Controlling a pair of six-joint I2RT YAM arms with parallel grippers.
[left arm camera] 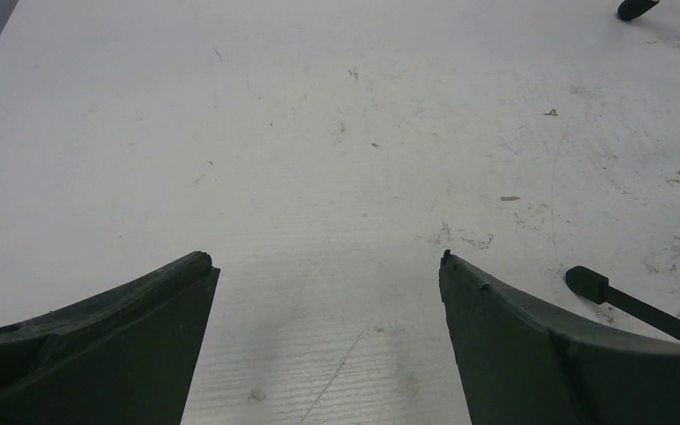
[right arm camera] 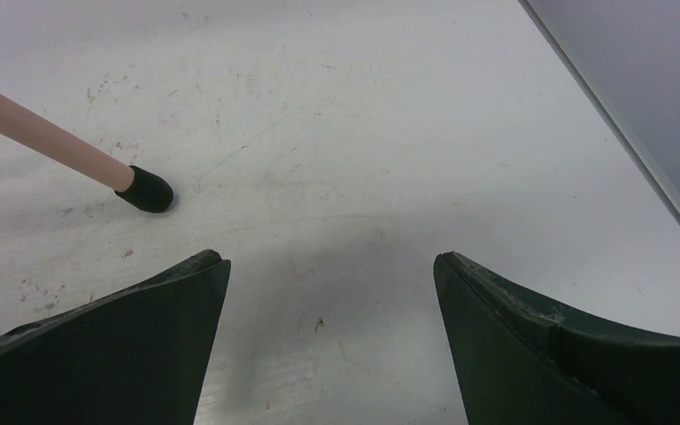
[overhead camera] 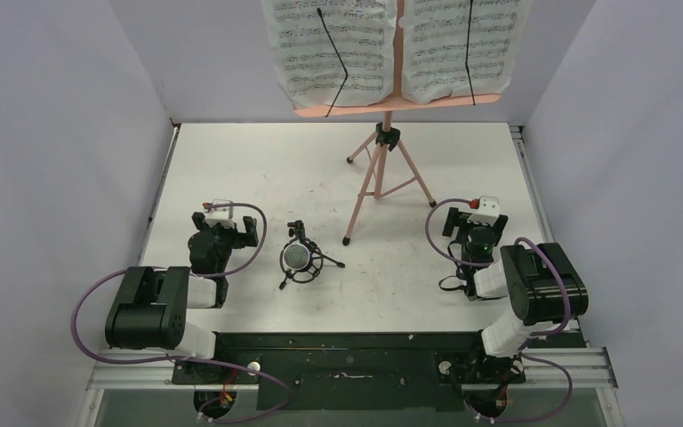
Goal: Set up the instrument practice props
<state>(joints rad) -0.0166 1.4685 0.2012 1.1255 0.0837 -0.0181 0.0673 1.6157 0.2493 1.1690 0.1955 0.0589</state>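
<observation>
The pink music stand (overhead camera: 382,173) stands on its tripod legs at the back middle of the table. Two white sheet-music pages (overhead camera: 329,49) (overhead camera: 458,44) rest side by side on its desk. The microphone (overhead camera: 297,258) sits in the small black shock-mount tripod (overhead camera: 317,263), silver head up. My left gripper (overhead camera: 225,222) (left arm camera: 323,258) is open just left of it, over bare table. One tripod leg (left arm camera: 630,303) shows at the left wrist view's right edge. My right gripper (overhead camera: 473,221) (right arm camera: 328,257) is open and empty, right of a stand leg's black foot (right arm camera: 144,190).
White walls enclose the table (overhead camera: 258,169) on three sides. A metal rail (right arm camera: 620,133) runs along the right edge, close to my right gripper. Another black foot (left arm camera: 636,7) of the stand shows at the top right of the left wrist view.
</observation>
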